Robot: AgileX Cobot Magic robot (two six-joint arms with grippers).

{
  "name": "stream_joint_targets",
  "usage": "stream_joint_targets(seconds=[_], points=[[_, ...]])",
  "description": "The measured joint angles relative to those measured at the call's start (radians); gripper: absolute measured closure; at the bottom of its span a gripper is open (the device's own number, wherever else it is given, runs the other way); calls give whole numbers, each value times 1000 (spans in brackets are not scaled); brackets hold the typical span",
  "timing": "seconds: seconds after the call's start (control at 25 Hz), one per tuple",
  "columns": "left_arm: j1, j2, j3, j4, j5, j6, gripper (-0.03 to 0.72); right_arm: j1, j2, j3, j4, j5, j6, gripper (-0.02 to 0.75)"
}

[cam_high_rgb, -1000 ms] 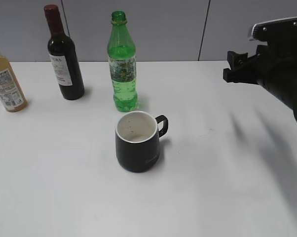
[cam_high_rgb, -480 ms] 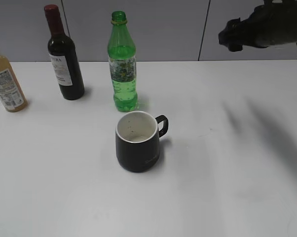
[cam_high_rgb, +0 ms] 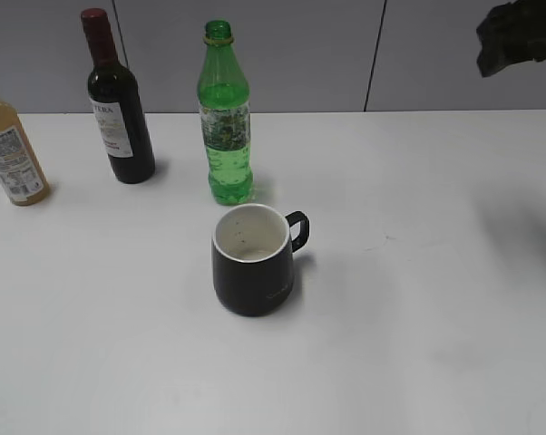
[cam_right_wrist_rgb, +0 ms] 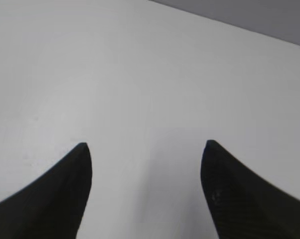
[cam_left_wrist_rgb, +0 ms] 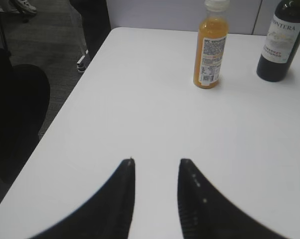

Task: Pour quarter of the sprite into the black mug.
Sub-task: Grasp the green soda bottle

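Note:
The sprite (cam_high_rgb: 225,118), a tall green plastic bottle with a green cap, stands upright at the back middle of the white table (cam_high_rgb: 418,299). The black mug (cam_high_rgb: 252,260) with a white inside stands in front of it, handle to the right. My right gripper (cam_right_wrist_rgb: 146,149) is open and empty over bare table; only a dark part of that arm (cam_high_rgb: 520,36) shows at the top right of the exterior view, far from the bottle. My left gripper (cam_left_wrist_rgb: 156,163) is open and empty above the table's left part and is out of the exterior view.
A dark wine bottle (cam_high_rgb: 119,104) with a red top stands left of the sprite and also shows in the left wrist view (cam_left_wrist_rgb: 283,40). An orange juice bottle (cam_high_rgb: 10,145) stands at the far left; it shows in the left wrist view too (cam_left_wrist_rgb: 210,47). The table's left edge (cam_left_wrist_rgb: 65,107) drops to the floor.
My right arm has risen and drawn back toward the top right corner of the exterior view. The bottles and the mug have not moved.

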Motion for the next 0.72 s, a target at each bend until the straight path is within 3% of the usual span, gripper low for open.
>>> stream_joint_targets(seconds=[0.32,0.72], points=[[0,0,0,0,0,0,452,-98,-4,-79,-33,397,8,217],[0,0,0,0,0,0,452,-101,-264,114,10,425,10,217]])
